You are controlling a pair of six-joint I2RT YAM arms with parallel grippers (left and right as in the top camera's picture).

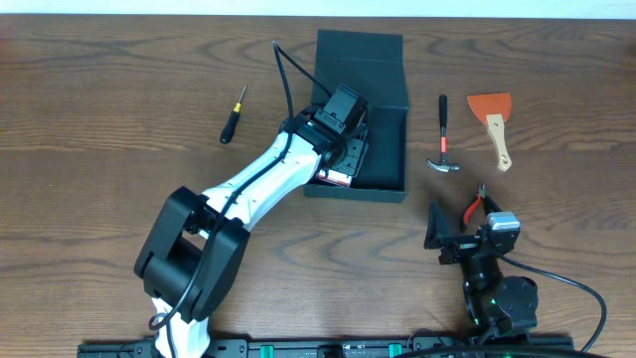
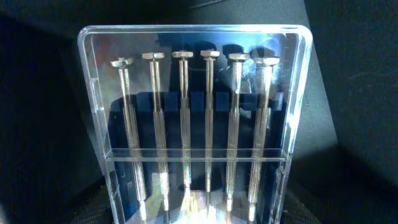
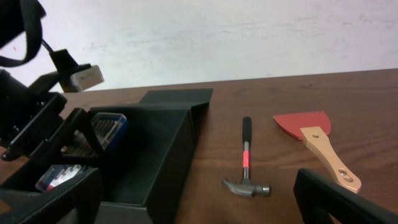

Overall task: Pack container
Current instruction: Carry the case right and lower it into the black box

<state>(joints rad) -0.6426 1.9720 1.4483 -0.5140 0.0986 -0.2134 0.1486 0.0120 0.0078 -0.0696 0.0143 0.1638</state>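
Observation:
The container is a dark rectangular box in the middle of the table, its flap lid open at the back. My left gripper reaches into it from the left and is shut on a clear screwdriver-set case holding several thin screwdrivers. In the right wrist view that case hangs tilted over the container's left part. The case's white and red end is inside at the near-left corner. My right gripper stands open near the front right, holding nothing.
A hammer and a red scraper with a wooden handle lie right of the container. Red-handled pliers lie just ahead of my right gripper. A yellow-and-black screwdriver lies to the left.

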